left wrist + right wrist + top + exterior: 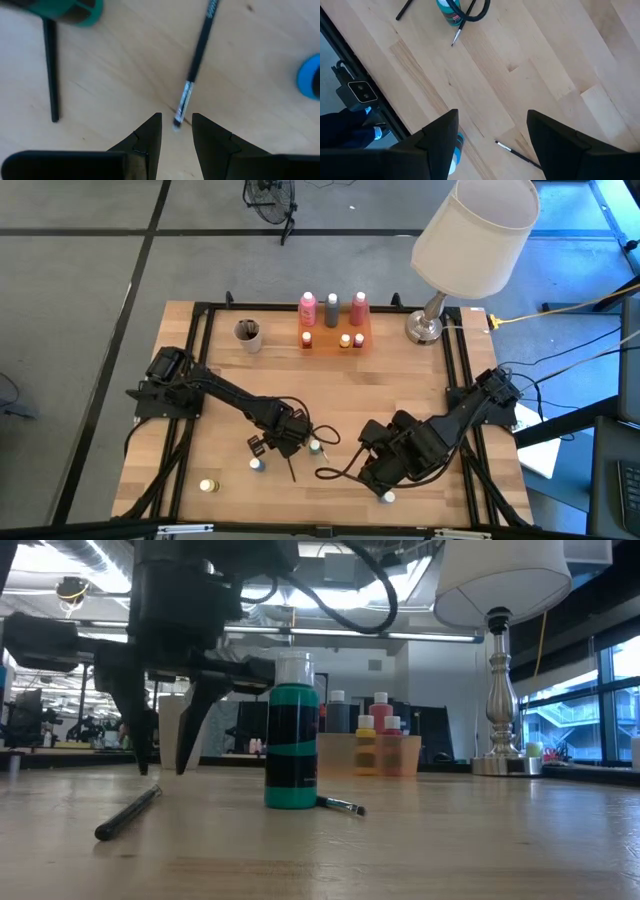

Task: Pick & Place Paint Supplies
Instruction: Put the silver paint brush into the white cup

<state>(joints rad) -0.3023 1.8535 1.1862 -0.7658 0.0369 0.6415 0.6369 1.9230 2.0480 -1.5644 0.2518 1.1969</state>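
My left gripper points down, low over the table's near middle, open. Its fingers stand on either side of the silver-collared end of a thin dark brush that lies flat on the wood. I see no touch. A second brush lies beside a green white-capped bottle that stands upright. My right gripper hangs open higher up, near the right, with nothing between its fingers. A third brush lies below it. Pink and grey bottles stand on the orange tray.
A beige cup stands at the far left and a lamp at the far right. A blue bottle, a yellow-lidded pot and another white-capped bottle stand near the front edge. A black cable loops between the arms.
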